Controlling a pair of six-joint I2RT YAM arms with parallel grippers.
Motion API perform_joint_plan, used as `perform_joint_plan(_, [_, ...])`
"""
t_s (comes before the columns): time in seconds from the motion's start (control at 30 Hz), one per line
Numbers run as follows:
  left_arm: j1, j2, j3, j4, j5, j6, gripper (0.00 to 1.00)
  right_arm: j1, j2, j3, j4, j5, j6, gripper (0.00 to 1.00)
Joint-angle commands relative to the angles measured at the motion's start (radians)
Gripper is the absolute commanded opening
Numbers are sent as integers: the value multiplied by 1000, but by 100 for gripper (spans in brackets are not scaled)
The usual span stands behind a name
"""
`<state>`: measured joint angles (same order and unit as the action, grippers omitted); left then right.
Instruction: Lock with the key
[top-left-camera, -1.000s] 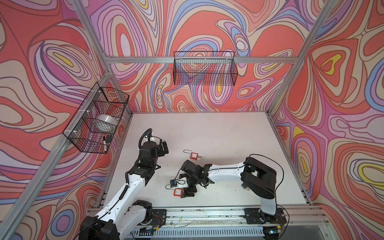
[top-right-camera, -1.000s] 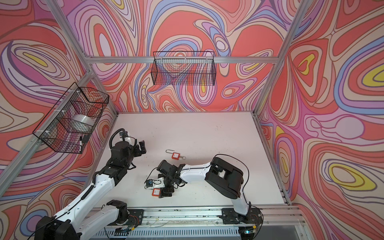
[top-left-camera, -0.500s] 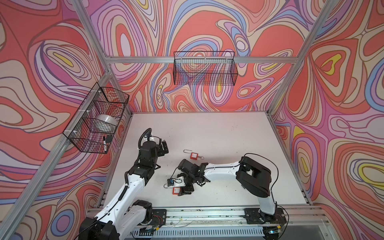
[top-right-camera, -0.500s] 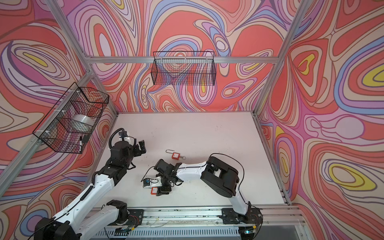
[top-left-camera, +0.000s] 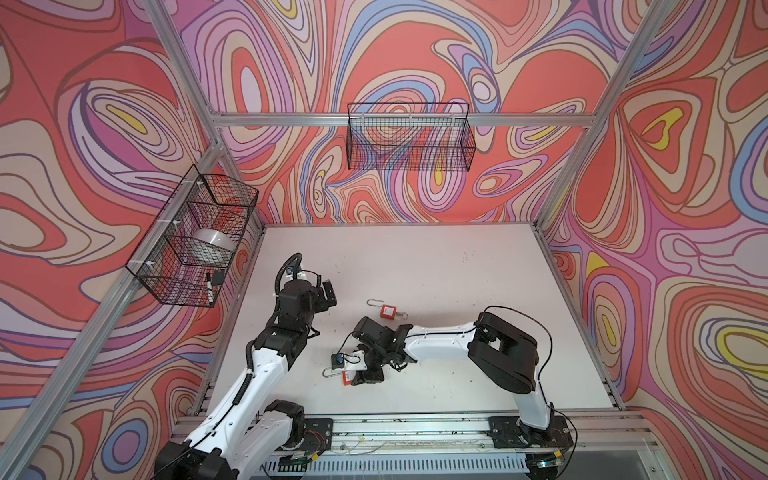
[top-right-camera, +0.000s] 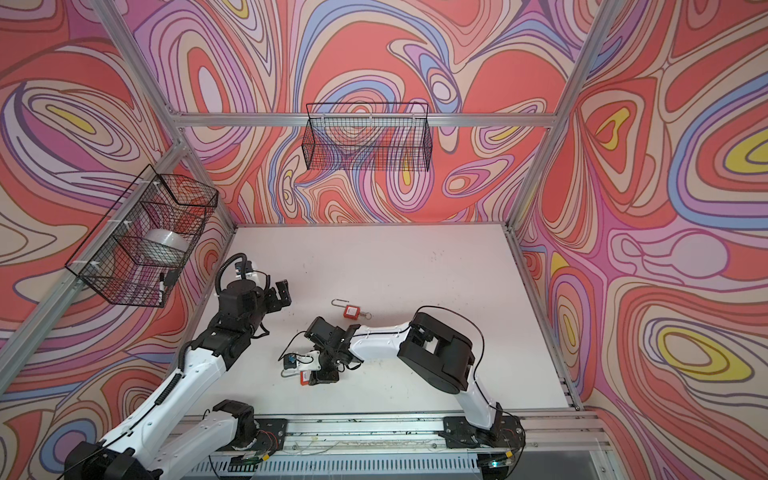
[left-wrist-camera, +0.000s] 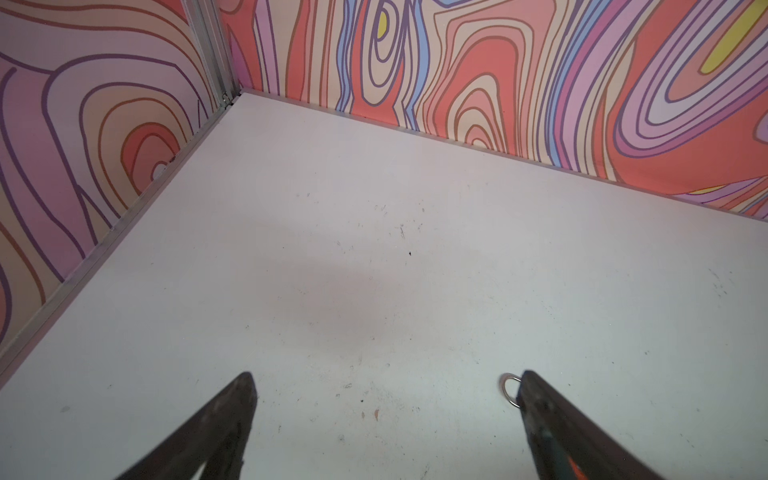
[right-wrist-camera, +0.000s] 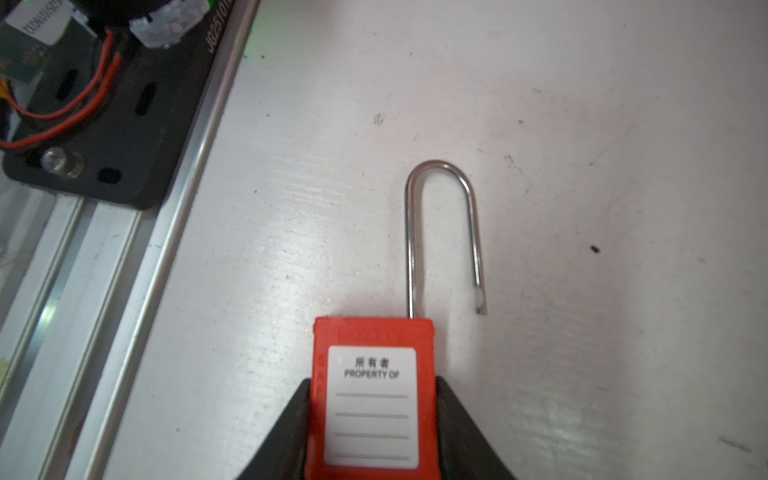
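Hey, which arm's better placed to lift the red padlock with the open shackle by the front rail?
Right. The right gripper presses both sides of the padlock, while the left gripper hangs open over bare table, away from it.

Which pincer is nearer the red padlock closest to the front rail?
Right. The right pincer straddles the padlock, its fingers against both sides of the body. The left pincer hangs open farther back on the left, well clear of it.
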<state>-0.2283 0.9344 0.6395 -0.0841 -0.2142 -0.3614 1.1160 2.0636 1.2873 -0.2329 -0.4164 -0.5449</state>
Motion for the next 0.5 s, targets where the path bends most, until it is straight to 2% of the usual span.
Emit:
perform_joint_plan(0.0, [-2, -39, 43, -56, 33, -42, 99, 3, 4, -54, 44, 59, 15, 38])
perform_joint_plan(0.2, [4, -72, 42, -7, 88, -60, 99, -40, -82, -161, 169, 93, 44, 33])
perform_joint_plan(0.47, [7, -6, 104, -3, 236, -141, 98, -236, -284, -310, 238, 111, 107, 32])
